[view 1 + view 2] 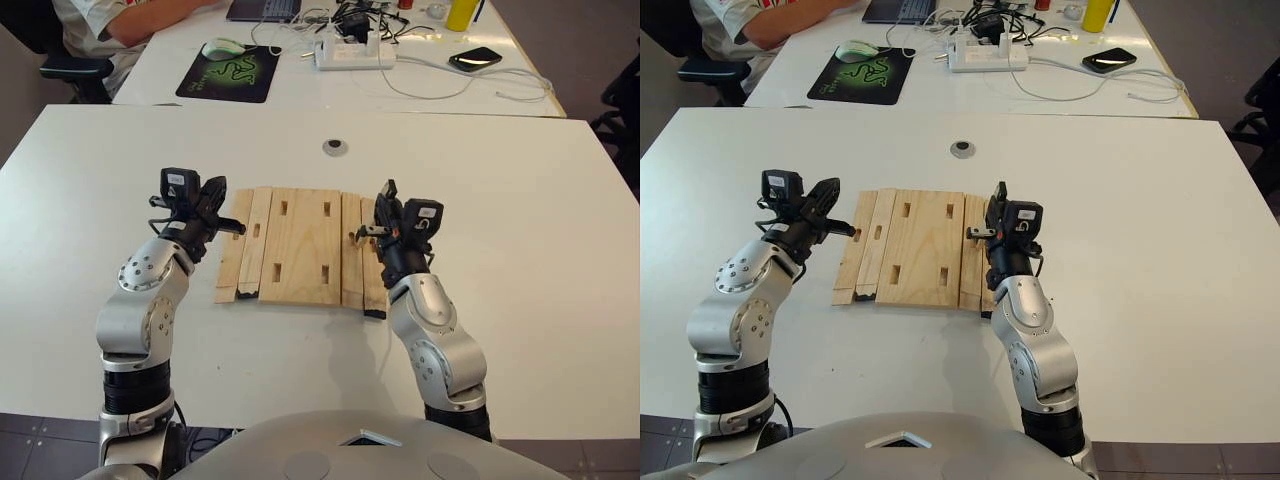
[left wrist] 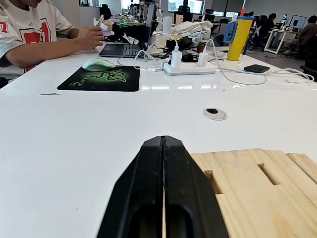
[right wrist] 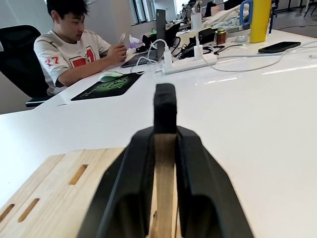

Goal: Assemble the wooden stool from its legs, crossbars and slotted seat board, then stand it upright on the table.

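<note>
Seat board: lies flat at the middle of the table, four slots facing up, nothing fitted in them yet.
Left slats: two pieces, flat, side by side against the board's left edge.
Right slats: two pieces, flat, against the board's right edge; the outer one has a dark near end.
Right gripper: sits over the far half of the right slats. Jaws are clenched on a strip of wood that fills the gap between the fingers. Which of the two slats it is cannot be told.
Left gripper: tip in the air by the outer left slat. Fingers are pressed together with nothing between them. There is no contact with the wood.
Hazard, off-centre grip: the hold is toward one end, so a lifted slat is likely to droop or pivot in the jaws.
Hazard, crowded parts: the pieces touch one another, so a lift or sideways pull may drag the neighbouring slat and skew the seat board.
Hazard, left tip: a closed tip pressing on the slat would push it rather than grasp it.
Hazard, insertion: a tilted piece is likely to jam in a slot.
</note>
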Robot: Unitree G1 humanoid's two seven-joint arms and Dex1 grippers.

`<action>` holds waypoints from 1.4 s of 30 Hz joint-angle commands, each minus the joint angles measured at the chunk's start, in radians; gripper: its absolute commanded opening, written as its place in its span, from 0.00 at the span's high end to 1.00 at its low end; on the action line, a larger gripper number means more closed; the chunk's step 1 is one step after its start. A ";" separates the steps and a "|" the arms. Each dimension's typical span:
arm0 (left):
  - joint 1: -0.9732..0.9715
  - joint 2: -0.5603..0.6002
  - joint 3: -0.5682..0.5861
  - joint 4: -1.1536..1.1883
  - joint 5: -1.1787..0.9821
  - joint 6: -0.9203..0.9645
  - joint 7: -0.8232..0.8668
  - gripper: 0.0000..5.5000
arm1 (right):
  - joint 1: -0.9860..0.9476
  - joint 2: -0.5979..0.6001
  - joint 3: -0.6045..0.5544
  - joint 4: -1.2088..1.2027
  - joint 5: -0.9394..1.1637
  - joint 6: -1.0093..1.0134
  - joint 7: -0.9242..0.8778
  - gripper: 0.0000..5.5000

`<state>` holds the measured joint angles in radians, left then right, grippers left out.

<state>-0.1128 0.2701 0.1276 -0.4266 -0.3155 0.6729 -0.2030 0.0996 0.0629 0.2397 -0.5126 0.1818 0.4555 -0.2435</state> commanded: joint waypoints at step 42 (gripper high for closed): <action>-0.131 0.054 -0.033 0.070 0.010 0.004 -0.074 1.00 | -0.028 0.127 0.077 0.218 0.122 -0.240 -0.168 0.92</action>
<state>-0.2345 0.3105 0.0993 -0.3587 -0.3125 0.6751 -0.2730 0.0840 0.0583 0.2948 -0.3367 0.3376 0.1838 -0.3726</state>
